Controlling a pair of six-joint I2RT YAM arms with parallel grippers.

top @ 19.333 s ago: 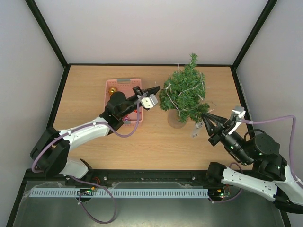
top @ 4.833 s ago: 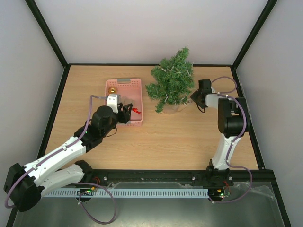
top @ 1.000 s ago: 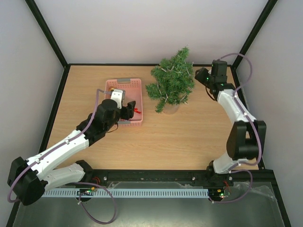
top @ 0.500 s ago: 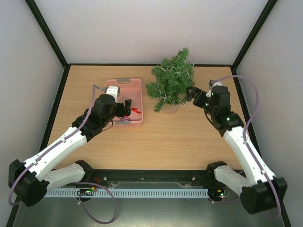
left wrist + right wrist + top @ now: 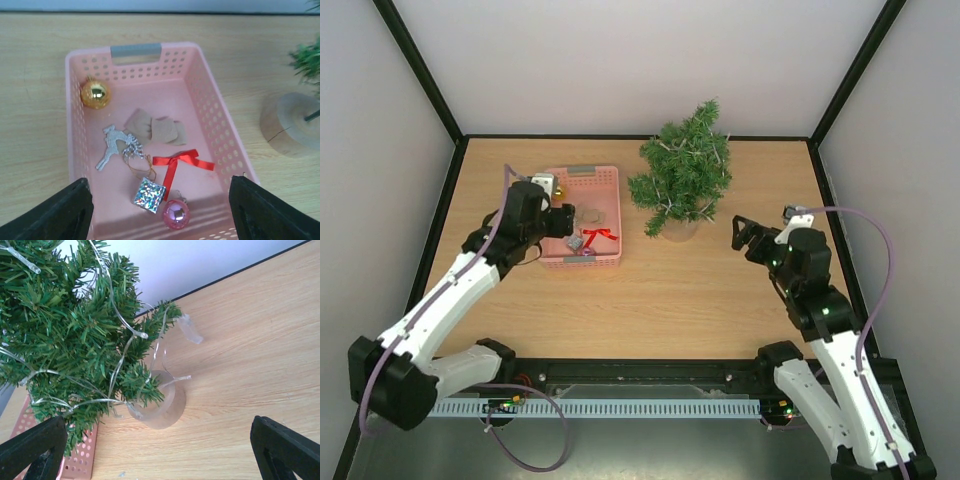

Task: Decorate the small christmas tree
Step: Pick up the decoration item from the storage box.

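The small christmas tree (image 5: 682, 180) stands upright at the back middle on a round pale base (image 5: 678, 230), with a clear light string (image 5: 122, 357) draped through its branches (image 5: 65, 330). My right gripper (image 5: 744, 233) is open and empty, a short way to the right of the base (image 5: 160, 407) and facing it. My left gripper (image 5: 566, 222) hangs open and empty over the left part of the pink basket (image 5: 617, 215). Inside the basket (image 5: 72, 125) lie a gold ball (image 5: 95, 94), a silver reindeer (image 5: 117, 145), a red bow (image 5: 182, 161), a shiny gift box (image 5: 149, 194) and a pink ball (image 5: 175, 214).
A beige fabric bow lies in the basket's middle. The tree's wooden base (image 5: 290, 125) stands just right of the basket. Black frame posts and white walls close in the table at the back and on both sides.
My right arm has drawn back from the tree's right side toward the front right and its jaws have opened wide. My left arm has shifted left and back over the basket.
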